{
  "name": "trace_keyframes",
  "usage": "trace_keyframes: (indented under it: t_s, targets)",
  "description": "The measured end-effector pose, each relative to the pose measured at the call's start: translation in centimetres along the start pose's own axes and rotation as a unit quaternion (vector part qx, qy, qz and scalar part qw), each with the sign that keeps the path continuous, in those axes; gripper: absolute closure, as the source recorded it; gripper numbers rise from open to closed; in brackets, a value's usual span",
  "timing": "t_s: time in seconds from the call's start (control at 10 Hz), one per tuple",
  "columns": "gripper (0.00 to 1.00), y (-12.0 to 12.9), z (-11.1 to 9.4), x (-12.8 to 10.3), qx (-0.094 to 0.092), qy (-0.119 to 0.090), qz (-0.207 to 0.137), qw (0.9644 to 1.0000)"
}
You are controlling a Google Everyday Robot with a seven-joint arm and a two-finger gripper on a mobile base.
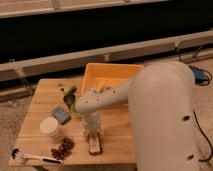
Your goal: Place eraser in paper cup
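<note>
Eraser (95,148) lies near the front edge of the wooden table (42,95), and the gripper (93,136) points straight down right over it, at or on its top. I cannot tell whether it has hold of the block. The paper cup (50,126) stands upright, apart to the left, with a blue-grey sponge (61,115) just behind it and a yellow bin (112,75) at the table's back.

Yellow bin (111,67) at the back of the wooden table (46,94), blue-grey sponge (61,115) left, brown cluster (63,147) and dark-handled utensil (36,158) up front; gripper (92,130) low near the front edge.
</note>
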Motion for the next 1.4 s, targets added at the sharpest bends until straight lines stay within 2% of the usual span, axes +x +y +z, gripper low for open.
trace_keyframes:
  t_s: [0.3, 0.5, 0.6, 0.8, 1.1, 1.2, 1.4]
  targets:
    - [0.71, -0.1, 0.5, -0.1, -0.002, 0.028, 0.004, 0.9996]
    - [0.93, 0.1, -0.6, 0.0, -0.01, 0.02, 0.002, 0.9997]
    - [0.98, 0.3, -1.3, 0.2, -0.016, 0.017, 0.0, 0.9997]
    - [1.0, 1.2, -4.4, 0.3, -0.027, 0.007, -0.012, 0.9995]
    - [1.0, 5.1, -10.6, -0.7, -0.044, -0.029, -0.051, 0.9973]
    - [1.0, 6.6, -13.1, -1.3, -0.049, -0.047, -0.065, 0.9956]
    - [1.0, 9.6, -16.5, -2.2, -0.06, -0.077, -0.098, 0.9904]
